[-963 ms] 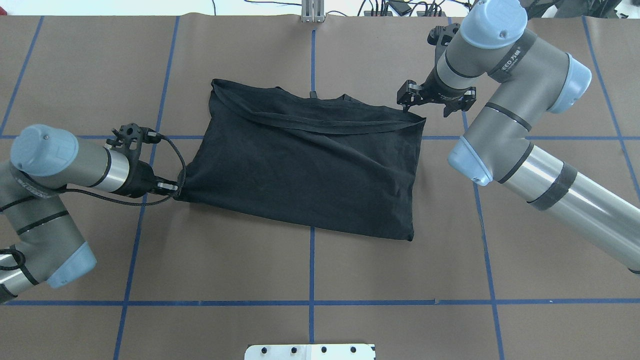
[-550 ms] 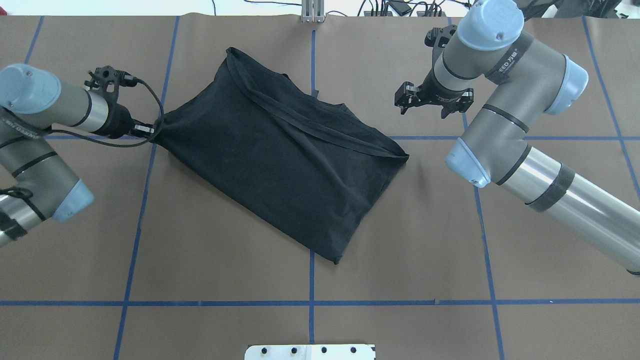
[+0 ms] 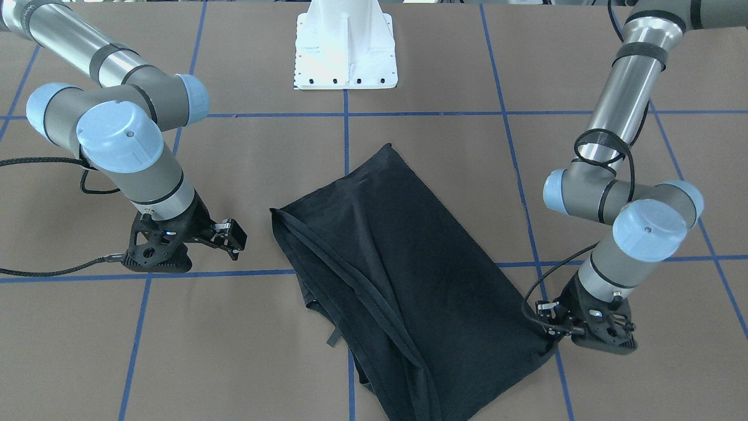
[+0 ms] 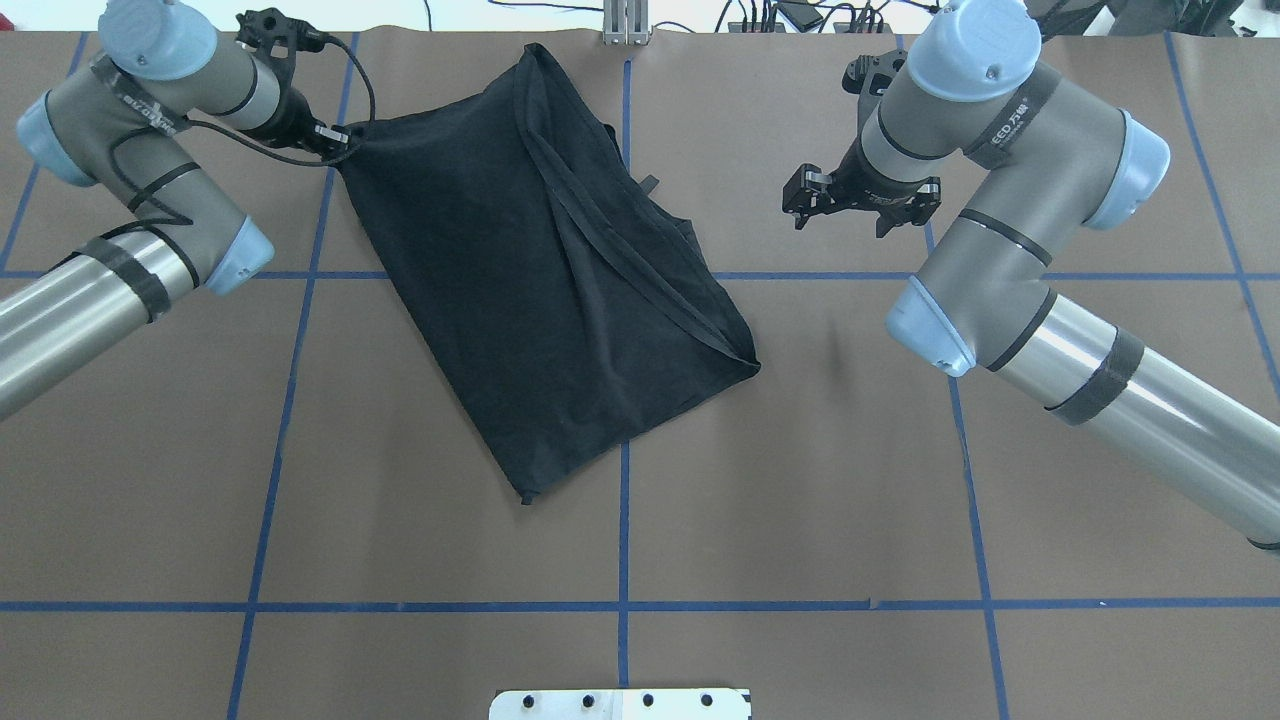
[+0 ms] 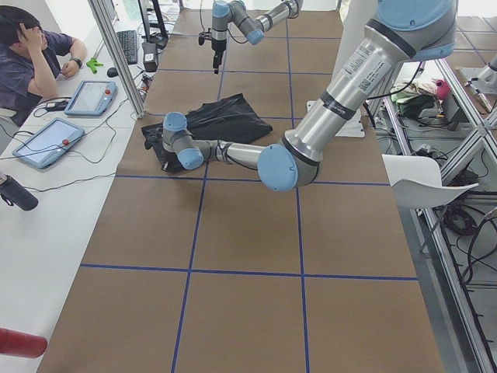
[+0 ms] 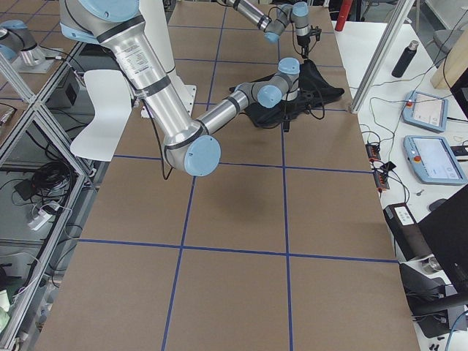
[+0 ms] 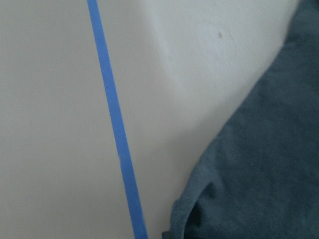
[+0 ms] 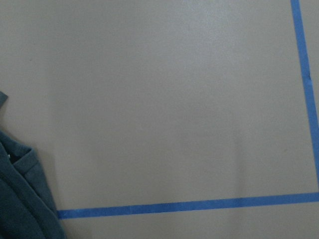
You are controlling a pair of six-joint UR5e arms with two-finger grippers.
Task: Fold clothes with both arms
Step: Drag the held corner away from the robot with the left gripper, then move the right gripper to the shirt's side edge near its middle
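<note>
The black T-shirt lies folded and plain side up, slanting from the table's far edge toward the middle. The front-facing view shows the same shirt with a hem band running along it. My left gripper is shut on the shirt's far-left corner, low over the table, and in the front-facing view this left gripper pinches the cloth. My right gripper is open and holds nothing, well to the right of the shirt. Across the table, the right gripper hangs beside the cloth without touching it. Dark fabric fills the left wrist view's lower right.
The brown table cover carries blue tape lines. The white pedestal base stands at the robot's side of the table. A corner of the shirt shows in the right wrist view. A person sits at a side desk with tablets.
My left gripper has dragged its corner toward the far left, swinging the shirt from lying crosswise to steeply slanted. The right gripper, at the shirt's right corner a second ago, now stands apart from it.
</note>
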